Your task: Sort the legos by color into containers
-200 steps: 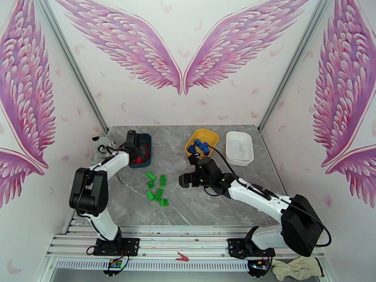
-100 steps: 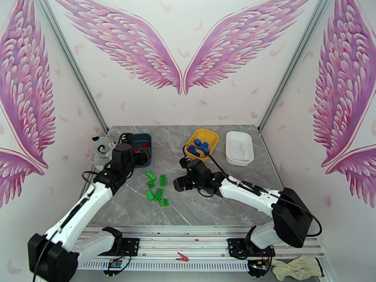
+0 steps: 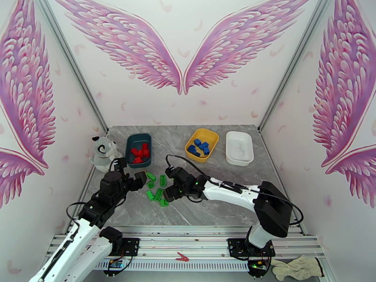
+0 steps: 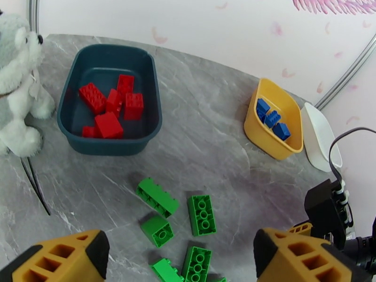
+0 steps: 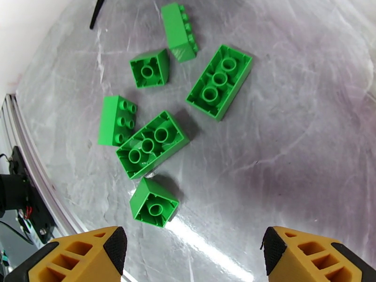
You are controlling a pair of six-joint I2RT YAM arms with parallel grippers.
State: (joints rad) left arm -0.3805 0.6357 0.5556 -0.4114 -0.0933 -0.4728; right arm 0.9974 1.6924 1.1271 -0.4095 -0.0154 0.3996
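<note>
Several green legos (image 3: 157, 188) lie loose mid-table, between my two grippers. My left gripper (image 3: 140, 177) hangs open just left of them; its view looks over the green legos (image 4: 202, 215) with nothing between the fingers (image 4: 61, 259). From the right, my right gripper (image 3: 169, 192) reaches the pile and stands open over the green legos (image 5: 152, 144), holding nothing. The teal tray (image 3: 130, 141) holds several red legos (image 4: 109, 113). Blue legos (image 3: 201, 145) lie in the yellow tray (image 3: 210, 135). The white tray (image 3: 239, 147) holds no bricks.
A grey-white plush dog (image 3: 103, 152) sits at the table's left edge beside the teal tray (image 4: 113, 146). A thin black cable (image 4: 33, 182) lies on the table near the dog. Bare marble lies to the right of the green pile.
My left arm has drawn back from the teal tray to the left side of the green pile. My right arm has swung from the yellow tray leftward to the pile.
</note>
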